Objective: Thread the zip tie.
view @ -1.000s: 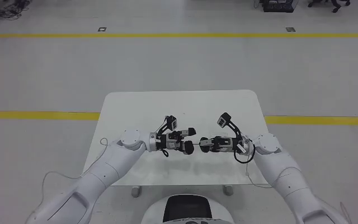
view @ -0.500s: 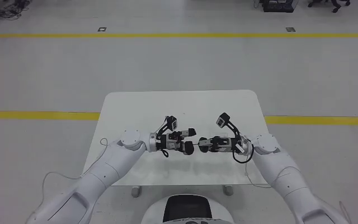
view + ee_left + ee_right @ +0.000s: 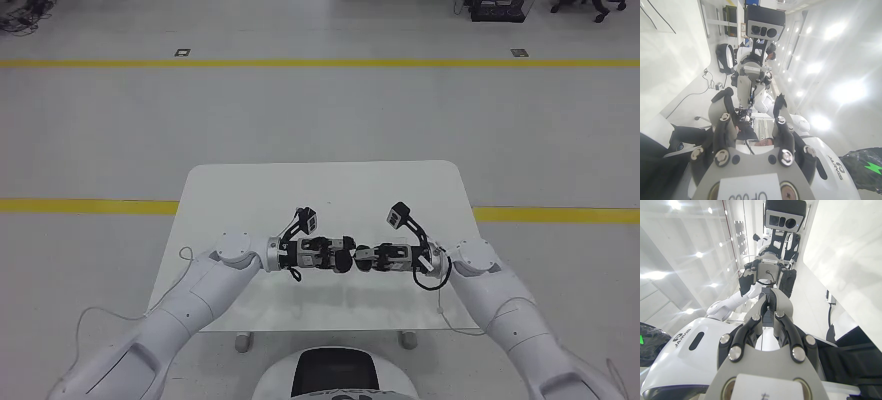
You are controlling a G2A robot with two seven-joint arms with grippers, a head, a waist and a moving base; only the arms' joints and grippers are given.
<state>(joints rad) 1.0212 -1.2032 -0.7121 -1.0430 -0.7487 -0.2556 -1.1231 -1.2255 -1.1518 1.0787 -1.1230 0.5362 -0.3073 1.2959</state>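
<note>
Left hand (image 3: 751, 97) spread open, right hand (image 3: 770, 294) pinched shut, tip-to-tip above tabletop (image 3: 320, 190) centre; keep tips aligned, advance slowly, avoid finger clash.

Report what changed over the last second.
The left hand stayed about in place as its fingers began to close, and the two hands nearly meet above the table. The right hand edged slightly toward the left hand. Nothing was visibly taken hold of or let go. Both arms kept their height and facing, and the table stayed put.
</note>
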